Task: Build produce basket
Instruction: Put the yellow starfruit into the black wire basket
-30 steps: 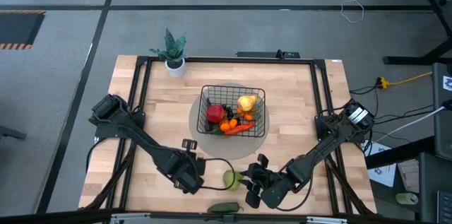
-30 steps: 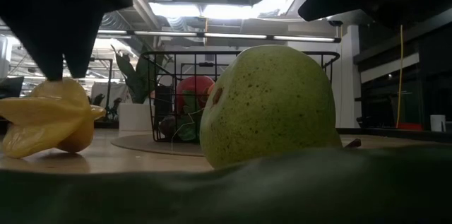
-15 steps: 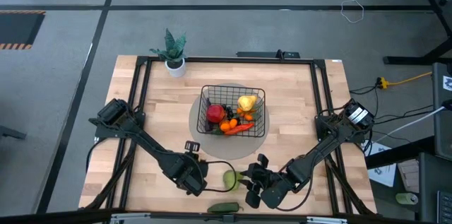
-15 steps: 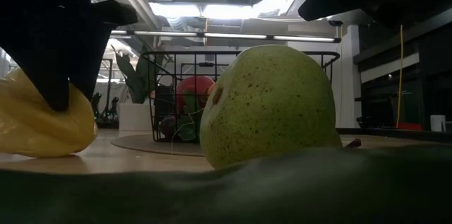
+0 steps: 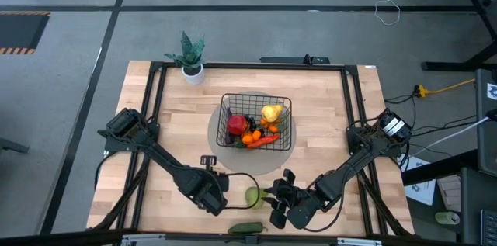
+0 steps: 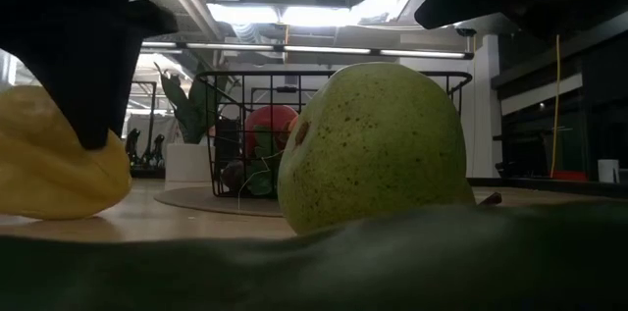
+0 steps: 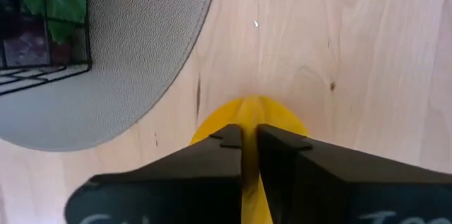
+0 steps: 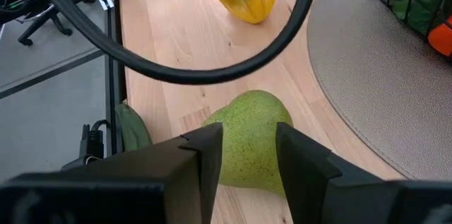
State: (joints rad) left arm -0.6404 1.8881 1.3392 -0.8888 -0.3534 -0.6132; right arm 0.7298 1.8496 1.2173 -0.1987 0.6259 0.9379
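left end effector (image 7: 248, 139) — pinching yellow fruit (image 7: 247, 114) on surface (image 7: 339, 47) | right end effector (image 8: 244, 157) — part open, above green pear (image 8: 248, 136)

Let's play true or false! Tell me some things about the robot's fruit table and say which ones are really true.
1. The left gripper has its fingers pinched on the yellow fruit. True.
2. The green pear is inside the basket. False: it lies on the wooden table, near the front edge.
3. A red apple sits in the basket. True.
4. The right gripper is lifting the pear high up. False: the pear rests on the table, with the part-open fingers above it.
5. The potted plant stands inside the basket. False: it stands at the table's far left corner.
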